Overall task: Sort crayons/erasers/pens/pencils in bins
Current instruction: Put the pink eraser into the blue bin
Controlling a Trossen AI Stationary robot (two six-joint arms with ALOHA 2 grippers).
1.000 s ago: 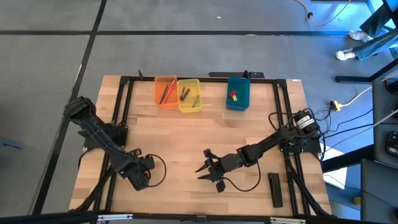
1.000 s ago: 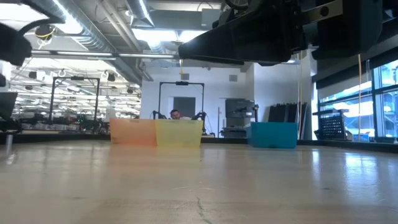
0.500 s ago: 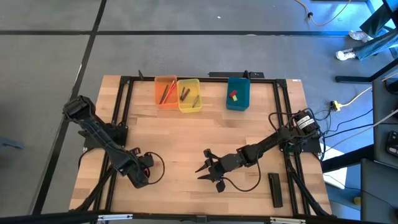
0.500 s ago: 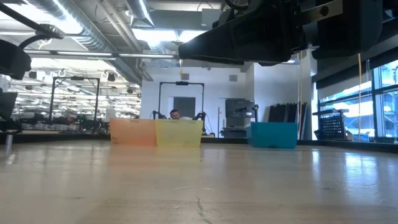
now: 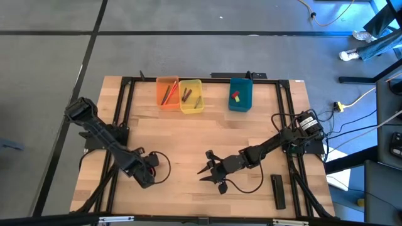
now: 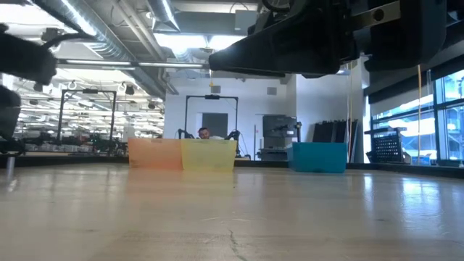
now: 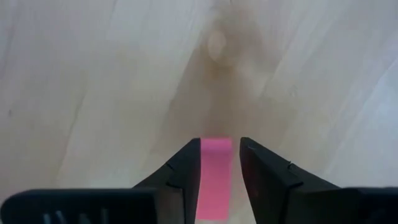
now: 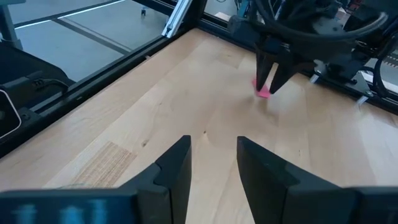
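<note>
A pink eraser [image 7: 216,174] lies flat on the wooden table near its front left, also seen in the right wrist view [image 8: 263,93]. My left gripper [image 5: 146,177] points down over it, its fingers closed in on the eraser's two sides. My right gripper [image 5: 204,164] hovers open over the table's front middle, nothing between its fingers [image 8: 213,142]. At the far edge stand three bins: orange [image 5: 166,93], yellow [image 5: 191,95], and teal [image 5: 240,94] holding red and yellow erasers. My left gripper pinches the pink eraser by its two long sides [image 7: 204,163] between its two fingers. The fingers come from above, pointing down, and lie across the eraser. The eraser rests flat on the table [image 7: 93,93].
A long black bar [image 5: 278,190] lies at the front right beside the frame rail. Red sticks lie in the orange bin and brown ones in the yellow bin. Bare wood stretches between the grippers and the bins.
</note>
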